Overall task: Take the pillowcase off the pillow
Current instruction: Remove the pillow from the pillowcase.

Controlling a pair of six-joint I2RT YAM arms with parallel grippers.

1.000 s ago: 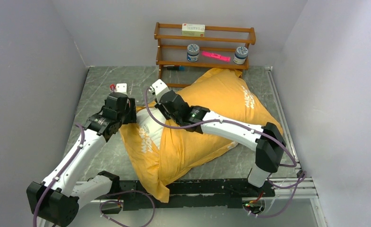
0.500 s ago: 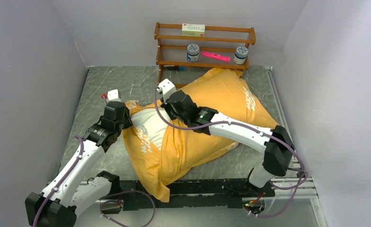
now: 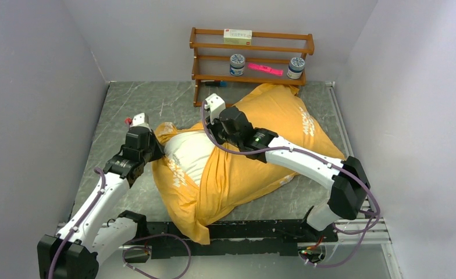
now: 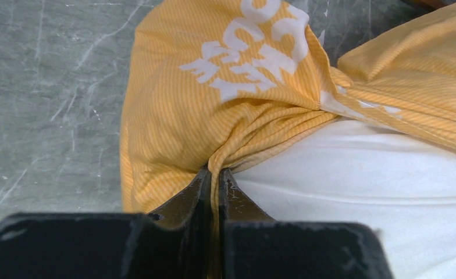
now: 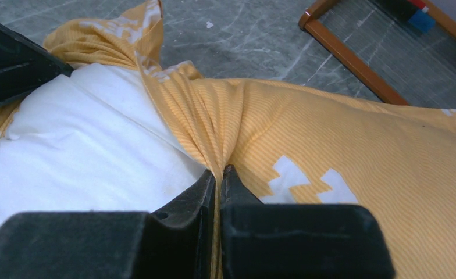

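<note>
On the grey marbled table (image 3: 127,104), my left pincer (image 4: 213,174) has just clamped shut on the pillowcase (image 3: 272,128); my right pincer (image 5: 218,172) pinches its opposite edge, the mouth stretched wider, more white pillow (image 3: 192,152) bared mid-table.

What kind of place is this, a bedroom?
Probably a robot test booth, not a bedroom: plain grey walls box in a marble-look table, two robot arms are bolted at its edge, and a small wooden rack holds jars.
</note>
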